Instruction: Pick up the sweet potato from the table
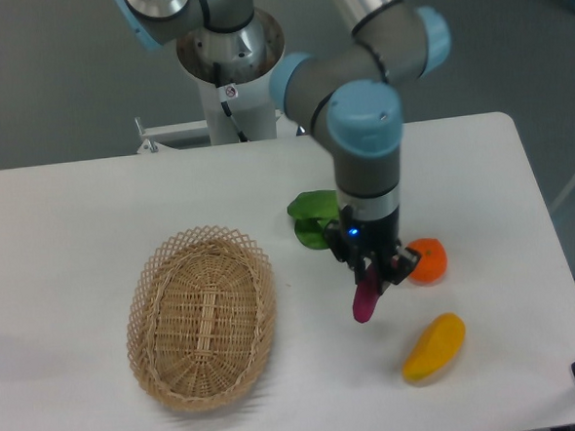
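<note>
Right of centre, over the table: arm's wrist points down at a slight tilt, tool hangs below it.
gripper (372,277): fingers closed around the upper end of the sweet potato; gap between them only as wide as the tuber. Touches nothing else that I can see.
sweet potato (365,299): purple-magenta, slim, held roughly upright with a slight tilt, lower tip pointing down and a little left. Most of it sticks out below the fingers. Whether the lower tip touches the tabletop or hangs just clear, cannot tell from this angle.
table (63,219): white, flat, rounded corner at back right.
orange (426,261): round, on the table just right of the tool, partly hidden behind one finger; contact with the finger unclear.
yellow fruit (434,346): mango-shaped, lying on the table near the sweet potato, below and right of it, apart from it.
basket (202,316): oval wicker, on the table well left of the tool, nothing seen inside.
green leafy thing (312,217): on the table behind and left of the wrist, partly covered by the arm.
robot base (229,58): white column at the table's far edge.
</note>
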`<action>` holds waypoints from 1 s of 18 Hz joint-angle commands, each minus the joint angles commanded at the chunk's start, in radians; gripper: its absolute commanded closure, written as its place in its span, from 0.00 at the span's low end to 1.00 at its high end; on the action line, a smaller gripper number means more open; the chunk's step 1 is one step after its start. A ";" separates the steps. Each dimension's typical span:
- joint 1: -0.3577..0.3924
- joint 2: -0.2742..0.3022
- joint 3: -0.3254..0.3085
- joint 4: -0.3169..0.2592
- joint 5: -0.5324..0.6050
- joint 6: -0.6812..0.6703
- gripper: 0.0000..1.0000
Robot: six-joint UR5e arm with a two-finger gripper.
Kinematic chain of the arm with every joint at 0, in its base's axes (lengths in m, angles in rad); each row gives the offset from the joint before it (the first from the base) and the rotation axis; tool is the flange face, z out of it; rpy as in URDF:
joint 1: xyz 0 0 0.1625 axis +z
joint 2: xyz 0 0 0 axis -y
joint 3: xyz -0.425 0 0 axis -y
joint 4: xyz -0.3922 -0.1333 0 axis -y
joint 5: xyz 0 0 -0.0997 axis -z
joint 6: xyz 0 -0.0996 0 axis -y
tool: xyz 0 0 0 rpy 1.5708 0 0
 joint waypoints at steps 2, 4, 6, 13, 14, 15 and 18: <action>0.043 0.034 0.003 -0.047 -0.006 0.066 0.84; 0.101 0.055 -0.007 -0.091 -0.038 0.156 0.84; 0.127 0.060 -0.008 -0.098 -0.069 0.190 0.84; 0.160 0.072 -0.001 -0.109 -0.071 0.212 0.84; 0.160 0.072 0.002 -0.109 -0.071 0.212 0.84; 0.160 0.072 0.005 -0.108 -0.071 0.212 0.84; 0.158 0.072 0.005 -0.108 -0.071 0.212 0.84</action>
